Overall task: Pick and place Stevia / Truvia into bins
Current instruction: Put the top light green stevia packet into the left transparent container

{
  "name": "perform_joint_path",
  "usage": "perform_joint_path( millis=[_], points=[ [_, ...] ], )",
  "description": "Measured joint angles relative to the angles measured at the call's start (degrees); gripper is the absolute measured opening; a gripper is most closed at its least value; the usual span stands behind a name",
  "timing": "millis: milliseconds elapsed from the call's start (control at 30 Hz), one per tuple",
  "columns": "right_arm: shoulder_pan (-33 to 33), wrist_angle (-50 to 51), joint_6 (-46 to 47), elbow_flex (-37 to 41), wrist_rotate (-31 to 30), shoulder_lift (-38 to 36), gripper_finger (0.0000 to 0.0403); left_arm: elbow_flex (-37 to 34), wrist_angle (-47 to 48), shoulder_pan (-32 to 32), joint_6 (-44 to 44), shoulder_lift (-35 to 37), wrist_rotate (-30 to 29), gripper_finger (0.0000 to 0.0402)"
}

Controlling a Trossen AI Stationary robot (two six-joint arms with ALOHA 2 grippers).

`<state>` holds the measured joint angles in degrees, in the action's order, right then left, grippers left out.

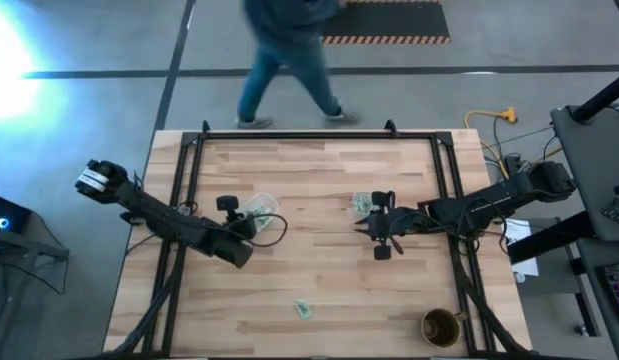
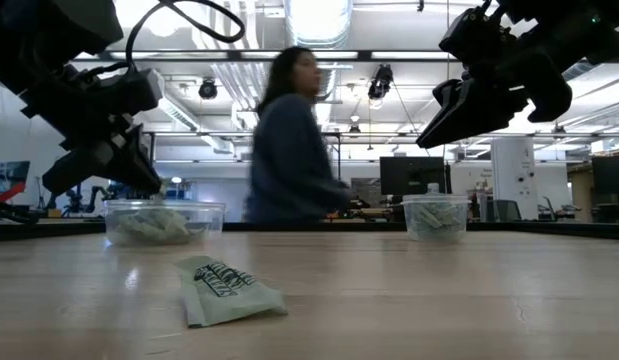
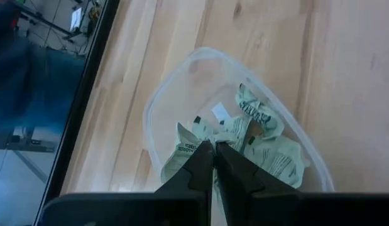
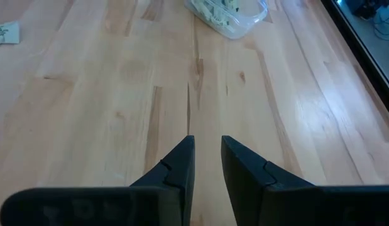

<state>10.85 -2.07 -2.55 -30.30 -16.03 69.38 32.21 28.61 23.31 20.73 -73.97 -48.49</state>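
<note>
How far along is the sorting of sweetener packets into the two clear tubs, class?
Mostly done: both tubs, the left bin and the right bin, hold packets. In hand: one packet; the left gripper holds it over its bin, the right gripper empty. Left: one loose packet on the table.

Colours: pale wood, clear tubs, green/white pkts
Table (image 1: pixel 319 290) light blond wood w/ black frame. Bins (image 3: pixel 175 94) clear, colourless. Stevia packets (image 2: pixel 224 288) white w/ green print. Cup (image 1: pixel 441 326) brown. Arms (image 1: pixel 489 208) black. Person (image 2: pixel 289 150) in dark blue top, jeans.
</note>
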Motion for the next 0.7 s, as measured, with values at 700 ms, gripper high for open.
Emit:
perform_joint_path(
  millis=[700],
  points=[
    [-0.02,-4.91,-0.45,0.36,8.77,0.00,0.0068,0.00,-0.63,0.00,-0.09,0.02,-0.03,0.0080]
  ],
)
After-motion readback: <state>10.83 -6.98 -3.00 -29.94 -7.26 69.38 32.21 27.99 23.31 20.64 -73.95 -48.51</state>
